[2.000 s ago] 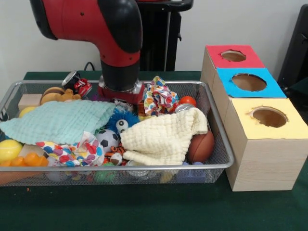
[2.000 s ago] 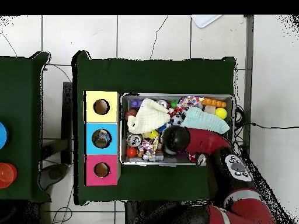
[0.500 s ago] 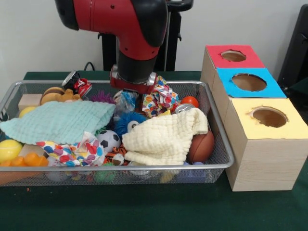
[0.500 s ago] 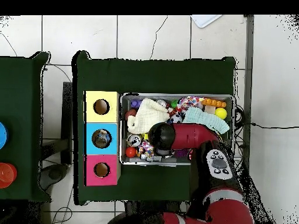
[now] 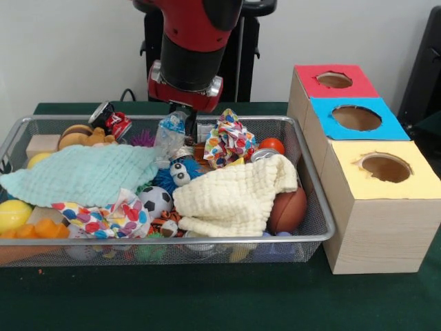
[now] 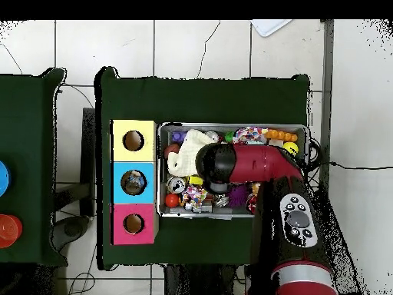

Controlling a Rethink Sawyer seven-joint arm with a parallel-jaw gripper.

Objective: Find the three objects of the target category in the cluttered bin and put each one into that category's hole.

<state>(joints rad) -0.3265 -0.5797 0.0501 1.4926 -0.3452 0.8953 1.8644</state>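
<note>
The wire mesh bin [image 5: 318, 204] is full of clutter. A crushed clear bottle with a blue label [image 5: 170, 133] stands upright at the bin's back middle, its top right under my gripper [image 5: 185, 118]. The gripper's grip is hidden behind the bottle and the red wrist. No other bottles show in the bin. The blue-surround hole [image 5: 356, 118] is the middle one on the wooden box to the right. In the overhead view my arm covers the middle of the bin [image 6: 160, 154], and something pale shows inside the blue hole [image 6: 133, 182].
A pale green cloth [image 5: 86, 172] and a cream cloth [image 5: 238, 193] cover much of the bin. A soccer ball [image 5: 156, 201], a brown ball [image 5: 288, 210], a blue furry toy [image 5: 176, 176] and a red can [image 5: 116, 122] lie around. The red hole [image 5: 334, 80] and the yellow hole [image 5: 386, 167] flank the blue one.
</note>
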